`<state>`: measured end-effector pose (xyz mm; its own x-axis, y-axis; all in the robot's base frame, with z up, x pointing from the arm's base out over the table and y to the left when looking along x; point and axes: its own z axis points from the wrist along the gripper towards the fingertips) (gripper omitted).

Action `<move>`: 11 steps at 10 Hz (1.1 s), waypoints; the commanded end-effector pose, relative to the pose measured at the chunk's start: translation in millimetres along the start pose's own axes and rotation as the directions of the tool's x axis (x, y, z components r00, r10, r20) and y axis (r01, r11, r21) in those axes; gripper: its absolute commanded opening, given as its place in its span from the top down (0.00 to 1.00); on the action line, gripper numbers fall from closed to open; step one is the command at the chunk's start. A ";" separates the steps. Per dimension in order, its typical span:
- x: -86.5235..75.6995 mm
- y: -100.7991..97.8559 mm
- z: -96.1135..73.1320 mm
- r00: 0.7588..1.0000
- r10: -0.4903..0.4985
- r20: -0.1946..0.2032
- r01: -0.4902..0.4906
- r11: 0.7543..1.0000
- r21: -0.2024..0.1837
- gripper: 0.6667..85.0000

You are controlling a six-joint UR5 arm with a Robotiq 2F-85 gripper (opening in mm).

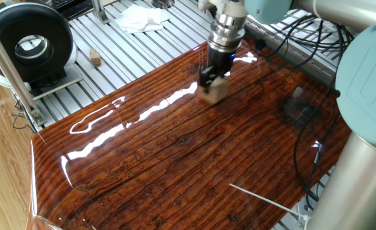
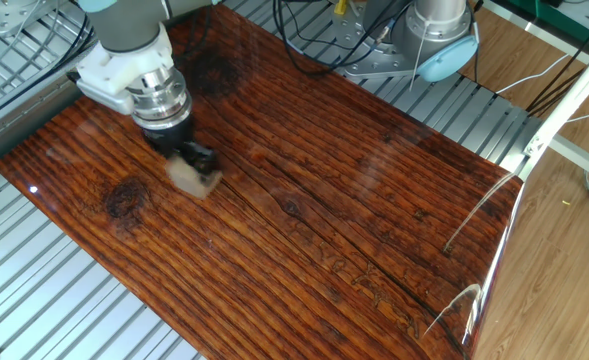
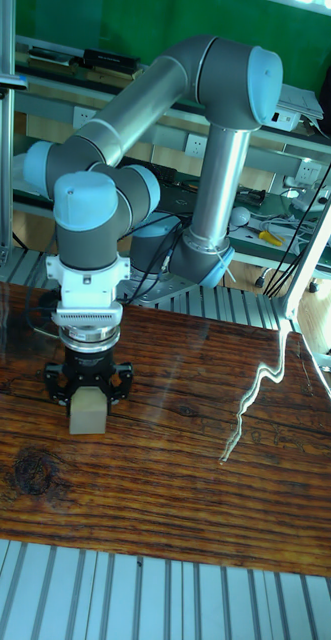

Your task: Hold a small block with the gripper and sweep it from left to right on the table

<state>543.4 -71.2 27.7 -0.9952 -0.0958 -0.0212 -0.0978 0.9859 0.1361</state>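
The small block is a pale beige cube resting on the glossy reddish-brown table, near its far edge. My black gripper points straight down and is shut on the block, one finger on each side. Block and fingers look motion-blurred in both fixed views. In the other fixed view the small block sits under the gripper at the left part of the table. The tall fixed view shows the small block between the fingers of the gripper, left of the middle of the table.
A tiny brownish block lies on the aluminium slats beyond the table. A black round device stands at the far left, a white cloth behind. Cables and the arm's base sit past the table's edge.
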 end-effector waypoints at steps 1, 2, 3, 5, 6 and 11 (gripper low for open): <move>-7.6 6.2 1.7 1.000 0.020 0.008 -0.020 1.000 0.015 1.00; -12.5 -1.2 3.0 1.000 0.024 0.020 -0.026 0.997 0.074 1.00; -13.2 -4.5 -0.7 0.999 0.031 0.017 -0.032 0.993 0.115 1.00; -14.2 0.7 -0.2 0.999 0.040 0.019 -0.042 0.992 0.115 1.00; -14.9 0.0 1.7 0.999 0.042 0.022 -0.045 0.992 0.115 1.00; -19.8 -13.1 11.1 0.998 0.039 0.046 -0.045 0.987 0.151 1.00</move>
<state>560.0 -77.2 18.6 -0.9972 -0.0595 -0.0449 -0.0593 0.9982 -0.0038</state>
